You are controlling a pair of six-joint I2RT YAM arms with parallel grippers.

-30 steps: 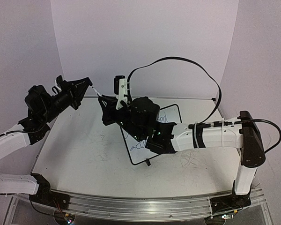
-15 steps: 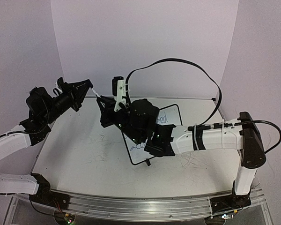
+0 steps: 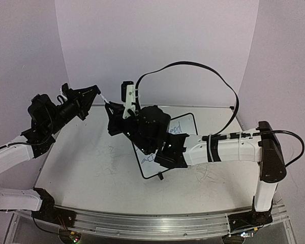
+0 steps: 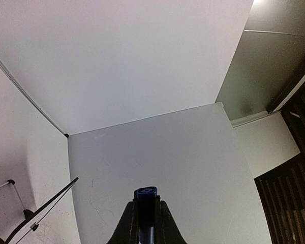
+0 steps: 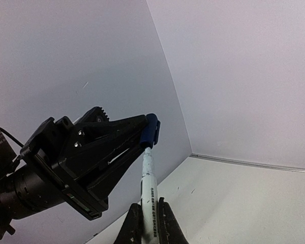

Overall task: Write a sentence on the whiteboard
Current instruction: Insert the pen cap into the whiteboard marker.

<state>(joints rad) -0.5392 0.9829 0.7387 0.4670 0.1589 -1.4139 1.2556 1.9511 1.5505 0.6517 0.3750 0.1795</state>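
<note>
Right tool (image 5: 149, 213) clamps marker (image 5: 147, 173); left tool (image 4: 147, 206) pinches blue cap (image 4: 145, 192) at marker tip; both raised midair.

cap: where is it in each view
top: left of centre, cap at left gripper's tip, barely visible.
left wrist: bottom centre, between the fingers.
right wrist: centre, atop the marker.
shared landmark: left gripper's fingers clamping it.

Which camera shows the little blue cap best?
The right wrist view: the blue cap shows side-on, pinched by the left gripper, atop the marker. The left wrist view shows only its end. In the top view it is too small to make out.
</note>
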